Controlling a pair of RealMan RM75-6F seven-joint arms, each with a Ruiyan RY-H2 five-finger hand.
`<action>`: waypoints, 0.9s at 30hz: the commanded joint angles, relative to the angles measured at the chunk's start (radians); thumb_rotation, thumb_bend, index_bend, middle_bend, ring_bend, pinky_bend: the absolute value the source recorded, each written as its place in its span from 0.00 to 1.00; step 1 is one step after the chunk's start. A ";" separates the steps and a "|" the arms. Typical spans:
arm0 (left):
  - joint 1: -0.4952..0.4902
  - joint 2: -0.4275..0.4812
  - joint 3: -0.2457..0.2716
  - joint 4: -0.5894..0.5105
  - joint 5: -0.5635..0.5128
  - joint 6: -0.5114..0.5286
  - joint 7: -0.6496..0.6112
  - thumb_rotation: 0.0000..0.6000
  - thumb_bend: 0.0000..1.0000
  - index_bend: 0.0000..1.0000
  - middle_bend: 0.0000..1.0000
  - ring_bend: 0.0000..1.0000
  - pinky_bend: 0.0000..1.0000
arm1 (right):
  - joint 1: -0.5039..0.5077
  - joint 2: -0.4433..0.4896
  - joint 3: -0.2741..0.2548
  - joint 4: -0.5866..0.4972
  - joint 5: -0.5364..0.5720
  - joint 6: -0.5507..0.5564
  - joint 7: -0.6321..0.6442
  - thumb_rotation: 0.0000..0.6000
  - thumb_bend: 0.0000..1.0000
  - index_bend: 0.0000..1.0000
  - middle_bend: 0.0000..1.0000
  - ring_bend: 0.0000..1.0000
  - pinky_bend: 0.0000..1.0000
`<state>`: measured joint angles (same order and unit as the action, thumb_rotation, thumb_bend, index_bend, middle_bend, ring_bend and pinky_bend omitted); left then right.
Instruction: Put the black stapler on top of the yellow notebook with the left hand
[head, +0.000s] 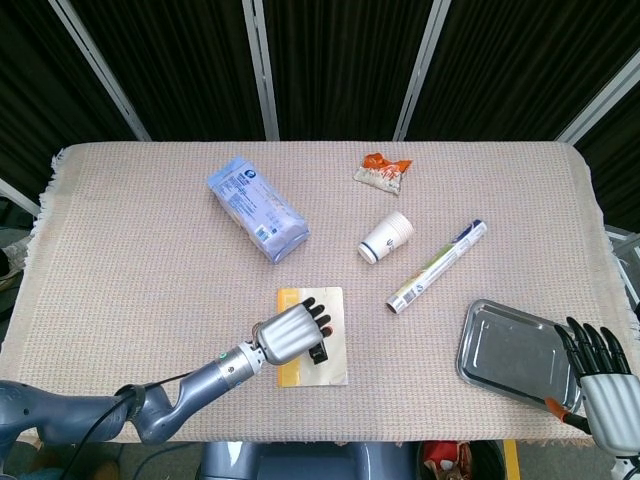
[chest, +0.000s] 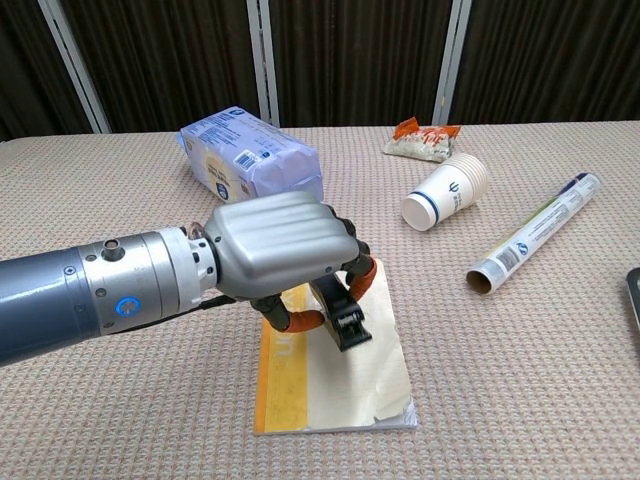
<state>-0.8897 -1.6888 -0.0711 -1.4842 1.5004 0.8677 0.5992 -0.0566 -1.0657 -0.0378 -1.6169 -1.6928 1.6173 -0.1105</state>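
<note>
Behind the table, dark curtain panels (head: 340, 60) hang between pale metal posts (head: 262, 70), closing off the room on the far side. Across the whole near field spreads a beige woven tablecloth (head: 130, 270), its fringe showing at the left edge.

Left of centre on the cloth lies a pale blue wrapped packet (head: 257, 208), lying at a slant. At the near right corner sits a metal tray (head: 505, 355), and just beyond its corner the right hand (head: 605, 385) hovers off the table edge, fingers spread and holding nothing.

Near the front centre lies the yellow notebook (chest: 345, 385), flat, with its yellow spine band to the left. Over it hangs the left hand (chest: 290, 255), fingers curled down around the black stapler (chest: 343, 315), which tilts nose-down; whether its tip touches the notebook's cover cannot be told.

Right of centre a printed tube (head: 437, 265) lies diagonally, and just beside it a white paper cup (head: 387, 237) rests on its side. Farther back, near the middle, sits a small orange snack bag (head: 382, 171).
</note>
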 joint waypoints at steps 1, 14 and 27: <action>-0.003 0.005 0.002 -0.007 -0.019 -0.016 0.009 1.00 0.34 0.25 0.27 0.21 0.30 | -0.001 -0.002 -0.001 0.002 -0.002 0.001 0.000 1.00 0.05 0.00 0.00 0.00 0.00; 0.000 0.029 0.001 -0.044 -0.035 0.009 0.033 1.00 0.24 0.08 0.05 0.03 0.17 | 0.000 -0.003 0.000 0.002 0.002 -0.004 -0.002 1.00 0.05 0.00 0.00 0.00 0.00; 0.360 0.268 0.122 -0.292 -0.025 0.504 0.073 1.00 0.21 0.02 0.00 0.00 0.07 | 0.011 0.005 0.003 0.008 0.025 -0.035 0.020 1.00 0.05 0.00 0.00 0.00 0.00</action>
<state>-0.6697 -1.5047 -0.0215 -1.6983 1.4627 1.2065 0.6248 -0.0469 -1.0616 -0.0356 -1.6096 -1.6707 1.5856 -0.0927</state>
